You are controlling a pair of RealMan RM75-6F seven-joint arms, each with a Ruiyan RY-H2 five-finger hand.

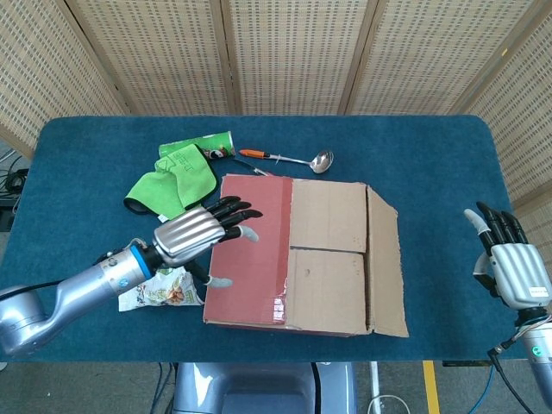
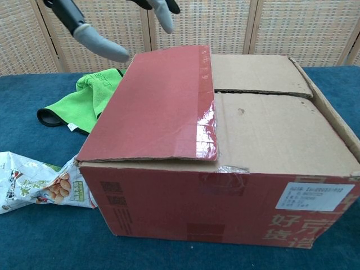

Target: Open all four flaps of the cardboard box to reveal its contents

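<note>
- Since the cardboard box (image 1: 302, 256) sits in the middle of the blue table (image 1: 431, 164) with all its flaps but the right one lying flat, little of the task looks done yet; its long sides run left to right across the robot's front.
- Its red flap (image 1: 250, 246) covers the left part of the top, with its free edge running front to back near the box's middle, so I judge it must be caught there and swung out to the left.
- Of the two, the left hand (image 1: 197, 233) is by far the nearer: it hovers over the red flap's left edge, fingers spread and stretched toward the box, holding nothing; whether a fingertip touches the cardboard I cannot tell.
- By contrast the right hand (image 1: 509, 259) hangs well apart off the table's right edge, fingers apart and pointing forward, empty.
- Left of the box lie a green cloth (image 1: 168, 185), a snack bag (image 1: 159, 289) and a green can (image 1: 200, 145), and behind it a ladle (image 1: 289, 159).
</note>
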